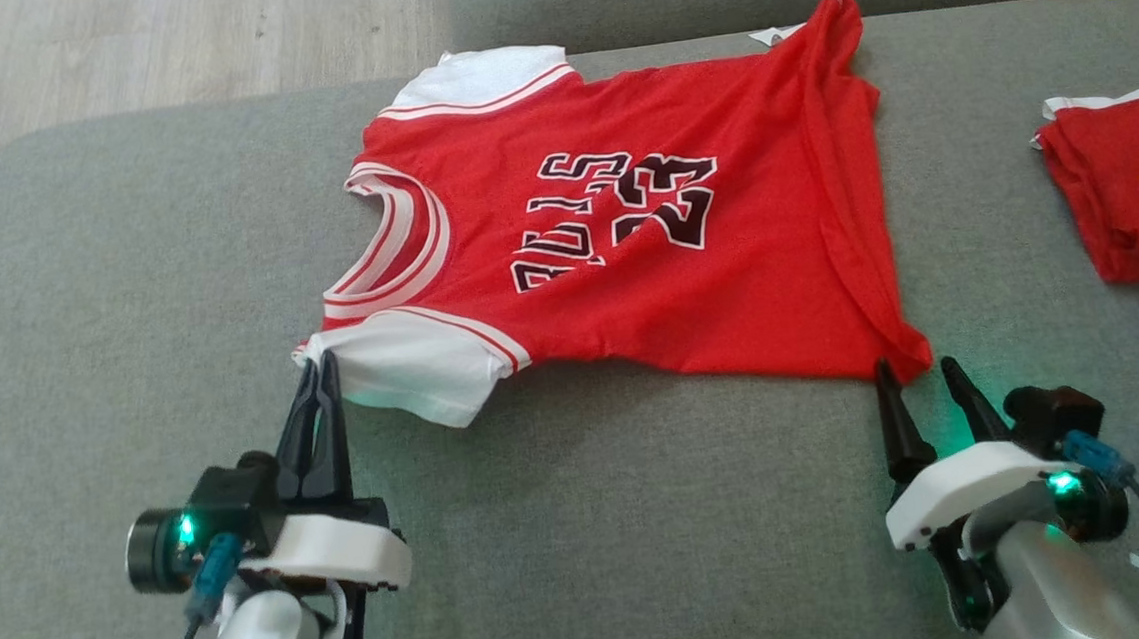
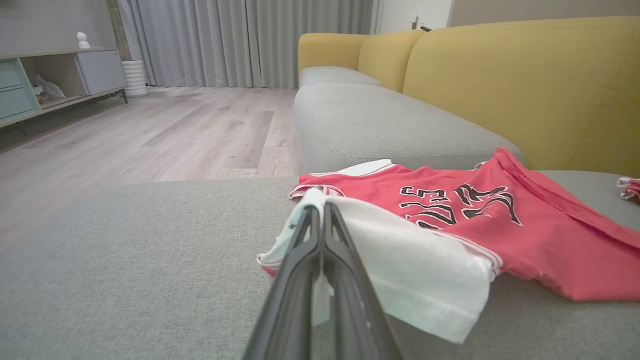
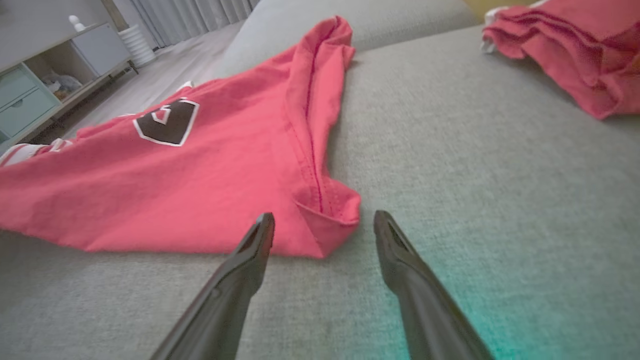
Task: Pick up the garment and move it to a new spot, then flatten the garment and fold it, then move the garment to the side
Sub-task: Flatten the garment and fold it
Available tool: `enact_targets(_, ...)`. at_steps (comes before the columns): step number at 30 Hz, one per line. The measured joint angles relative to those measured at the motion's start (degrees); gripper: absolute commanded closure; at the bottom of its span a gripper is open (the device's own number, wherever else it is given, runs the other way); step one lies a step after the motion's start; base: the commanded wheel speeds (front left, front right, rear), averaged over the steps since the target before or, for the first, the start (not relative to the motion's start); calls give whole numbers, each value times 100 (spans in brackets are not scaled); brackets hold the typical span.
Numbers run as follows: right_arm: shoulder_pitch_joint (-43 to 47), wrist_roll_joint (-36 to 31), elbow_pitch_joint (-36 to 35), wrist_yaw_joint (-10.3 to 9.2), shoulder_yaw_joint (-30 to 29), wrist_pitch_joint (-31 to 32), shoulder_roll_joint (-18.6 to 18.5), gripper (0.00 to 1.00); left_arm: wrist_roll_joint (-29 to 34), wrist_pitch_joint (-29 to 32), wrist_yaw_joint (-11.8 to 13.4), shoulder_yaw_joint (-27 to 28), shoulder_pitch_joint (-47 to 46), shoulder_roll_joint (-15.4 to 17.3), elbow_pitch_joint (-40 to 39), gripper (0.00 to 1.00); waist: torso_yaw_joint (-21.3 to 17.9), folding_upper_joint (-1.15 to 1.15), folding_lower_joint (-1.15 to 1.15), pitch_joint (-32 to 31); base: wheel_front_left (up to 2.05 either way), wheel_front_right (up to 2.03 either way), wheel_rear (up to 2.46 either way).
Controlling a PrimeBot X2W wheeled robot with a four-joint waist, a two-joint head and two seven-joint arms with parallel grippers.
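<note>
The garment (image 1: 647, 274) is a red jersey with white sleeves, black lettering and the number 23, spread on the grey sofa seat (image 1: 126, 290), collar toward the left. My left gripper (image 1: 320, 369) is shut on the edge of the near white sleeve (image 2: 400, 270), which is pinched between the two dark fingers (image 2: 320, 250). My right gripper (image 1: 919, 367) stands open at the jersey's near hem corner (image 3: 325, 215). That corner lies just ahead of and between its fingertips, not gripped.
A second red garment (image 1: 1132, 190) lies bunched on the seat at the right. The yellow backrest (image 2: 525, 85) rises behind the sofa. Wooden floor (image 2: 175, 130) lies beyond the seat's left edge, with a low cabinet (image 2: 45, 80) and grey curtains further off.
</note>
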Motion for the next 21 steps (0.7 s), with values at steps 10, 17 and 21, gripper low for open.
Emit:
enact_targets(10, -623, 78, 939, 0, -268, -8, -4, 0, 32, -94, -101, -89, -125, -80, 93, 100, 111, 0, 0, 121, 0, 0, 0)
enact_targets(17, -815, 500, 1171, 0, 107, -51, -43, 100, 32, -102, -127, -112, -171, -79, 199, 100, 86, 0, 0, 138, 0, 0, 0)
enact_targets(21, -803, 996, 1088, 0, 491, -49, -36, 100, -10, -102, -149, -87, -172, -63, 235, 100, 5, 0, 0, 57, 0, 0, 0)
